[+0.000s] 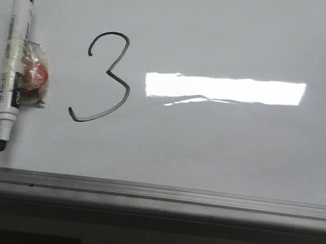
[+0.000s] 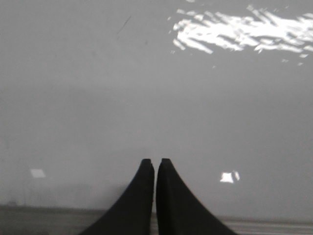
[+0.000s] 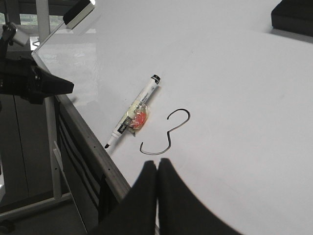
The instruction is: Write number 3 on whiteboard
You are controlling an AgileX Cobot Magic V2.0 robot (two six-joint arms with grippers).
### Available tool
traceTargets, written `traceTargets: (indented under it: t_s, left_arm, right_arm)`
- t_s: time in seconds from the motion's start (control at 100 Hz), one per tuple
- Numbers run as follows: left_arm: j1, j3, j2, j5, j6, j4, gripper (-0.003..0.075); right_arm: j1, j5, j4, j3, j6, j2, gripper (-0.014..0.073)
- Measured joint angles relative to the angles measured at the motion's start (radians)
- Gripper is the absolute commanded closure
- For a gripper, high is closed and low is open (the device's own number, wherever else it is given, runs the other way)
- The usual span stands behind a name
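A thin black hand-drawn number 3 [image 1: 104,79] stands on the glossy whiteboard [image 1: 218,152]. A white marker [image 1: 13,64] with a black tip and an orange-and-clear wrap lies uncapped left of it, tip toward the rail. The right wrist view shows the 3 [image 3: 168,134] and the marker [image 3: 134,116] just beyond my right gripper [image 3: 157,162], which is shut and empty, above the board near its edge. My left gripper [image 2: 155,160] is shut and empty over bare grey board. Neither gripper shows in the front view.
A grey metal edge rail [image 1: 155,193] runs along the board's near side. A bright rectangular glare [image 1: 225,89] lies right of the 3. In the right wrist view a stand frame [image 3: 49,127] and dark equipment [image 3: 29,81] sit beyond the board's edge.
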Motion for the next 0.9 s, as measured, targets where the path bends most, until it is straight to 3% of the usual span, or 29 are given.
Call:
traceTargets:
  t_s: [0.9]
  left_arm:
    - [0.015,0.033,-0.003,-0.045,0.000,0.000,0.0741]
  right_arm:
    - [0.000,0.002,0.000,0.002,0.000,-0.001,0.0640]
